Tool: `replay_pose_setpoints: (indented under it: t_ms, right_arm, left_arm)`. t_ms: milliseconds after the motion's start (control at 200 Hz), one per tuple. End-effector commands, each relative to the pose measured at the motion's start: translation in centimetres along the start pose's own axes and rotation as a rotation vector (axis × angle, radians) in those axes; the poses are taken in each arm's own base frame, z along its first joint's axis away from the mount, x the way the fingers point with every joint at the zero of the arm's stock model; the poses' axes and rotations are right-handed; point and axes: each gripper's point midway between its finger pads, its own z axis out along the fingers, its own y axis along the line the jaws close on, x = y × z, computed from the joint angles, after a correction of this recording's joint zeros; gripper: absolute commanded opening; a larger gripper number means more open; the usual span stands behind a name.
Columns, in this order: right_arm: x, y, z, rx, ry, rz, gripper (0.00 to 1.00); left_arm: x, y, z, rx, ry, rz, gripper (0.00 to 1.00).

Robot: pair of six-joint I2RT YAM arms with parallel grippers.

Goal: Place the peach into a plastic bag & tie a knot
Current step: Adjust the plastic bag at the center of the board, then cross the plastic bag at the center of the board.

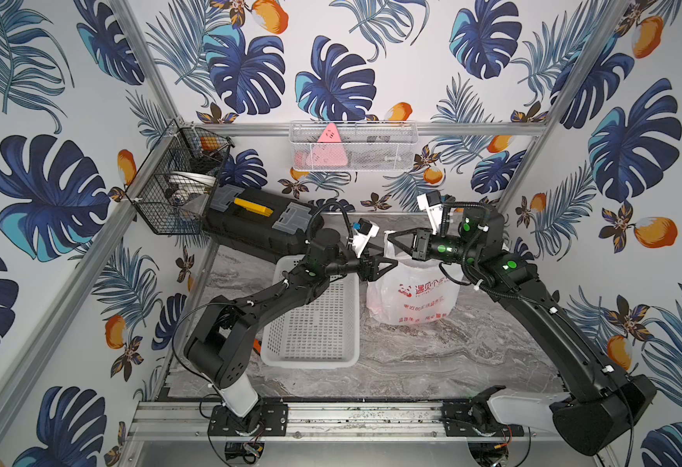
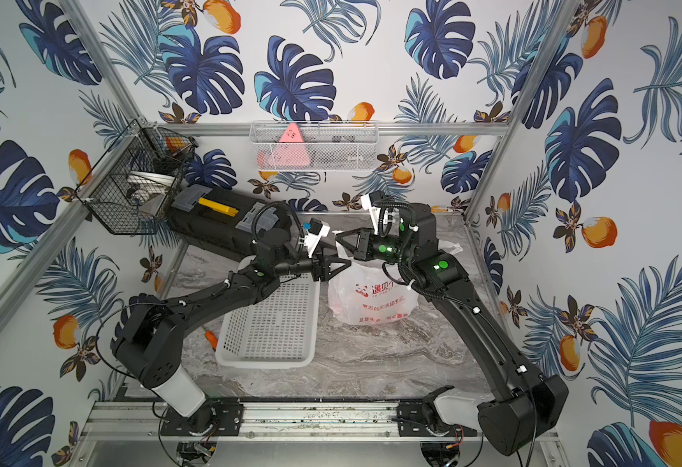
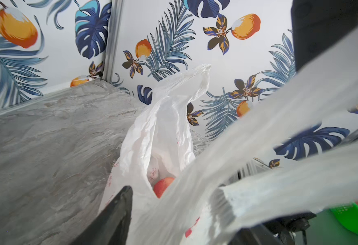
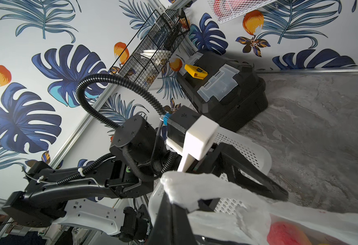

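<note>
**Item:** plastic bag [image 1: 412,299]. Thin, limp, slippery film; light, with the peach [image 3: 163,186] inside.
**Location:** mid-surface [image 1: 432,356], just right of the basket [image 1: 315,323].
**Hold:** by the bunched handles.
**Right end effector** [image 1: 391,238]: clamped on a handle [image 4: 180,184].
**Left end effector** [image 1: 392,265]: open, with bag film between its jaws.

My left arm [image 1: 250,307] and right arm [image 1: 541,319] bend inward, tips nearly meeting; my left pincer [image 1: 390,265] has jaws apart, right pincer [image 1: 391,239] pressed fully closed.

robot lab booth, aluminium frame [image 1: 473,128], leaf wallpaper [image 1: 331,81], marble-look tabletop [image 1: 432,364], arms [image 1: 250,301] bolted to rail [image 1: 351,420]
</note>
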Motion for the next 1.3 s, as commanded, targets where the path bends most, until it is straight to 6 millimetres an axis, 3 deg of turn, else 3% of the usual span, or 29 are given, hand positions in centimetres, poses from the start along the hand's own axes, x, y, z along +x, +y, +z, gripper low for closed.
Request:
replay_pose_setpoints:
  t_ms: [0,80,135,220,255,355,455,580,675,816,881,1041,1296]
  right_arm:
    - [-1.0,1.0,0.0,-0.037,-0.027,-0.019,0.04]
    - [-0.9,0.7,0.1,-0.029,-0.018,-0.009,0.06]
    - [-0.9,0.4,0.1,-0.01,-0.02,0.004,0.13]
    - [-1.2,-0.7,-0.5,0.049,-0.043,0.023,0.2]
    - [-1.3,-1.4,-0.9,0.089,-0.059,0.04,0.27]
    - [-2.1,-5.3,-3.6,0.309,-0.135,0.102,0.51]
    - [-2.2,-11.1,-8.7,0.67,-0.22,0.155,0.57]
    - [-2.3,-16.8,-16.8,1.044,-0.286,0.246,0.63]
    - [-2.0,-18.9,-22.2,1.246,-0.355,0.294,0.69]
    - [-1.5,-19.5,-25.6,1.387,-0.412,0.301,0.75]
    - [-1.4,-19.9,-25.6,1.391,-0.419,0.309,0.77]
    - [-1.2,-21.7,-21.9,1.219,-0.394,0.395,0.76]
    - [-2.3,-24.0,-18.4,1.046,-0.451,0.499,0.68]
  left_arm:
    - [-1.3,-1.1,0.1,0.063,-0.063,0.002,0.6]
    - [-1.5,-1.1,0.1,0.07,-0.073,0.001,0.49]
    - [-1.6,-1.1,0.1,0.071,-0.079,-0.002,0.39]
    - [-1.6,-1.0,0.0,0.061,-0.094,-0.003,0.16]
    - [-1.6,-0.9,-0.1,0.054,-0.101,-0.007,0.1]
    - [-0.9,-0.2,-0.5,0.013,-0.106,-0.023,0.05]
    - [-0.2,1.4,-0.9,-0.088,-0.102,-0.041,0.02]
    - [-0.6,1.0,-1.7,-0.111,-0.113,-0.018,0.03]
    - [-0.8,0.4,-1.8,-0.093,-0.099,-0.009,0.04]
    - [-0.7,0.2,-1.9,-0.084,-0.095,-0.009,0.05]
    - [-0.5,0.2,-1.8,-0.079,-0.09,-0.016,0.05]
    - [-0.4,0.0,-1.7,-0.063,-0.094,-0.026,0.04]
    - [-0.5,-0.5,-2.0,-0.054,-0.087,-0.016,0.04]
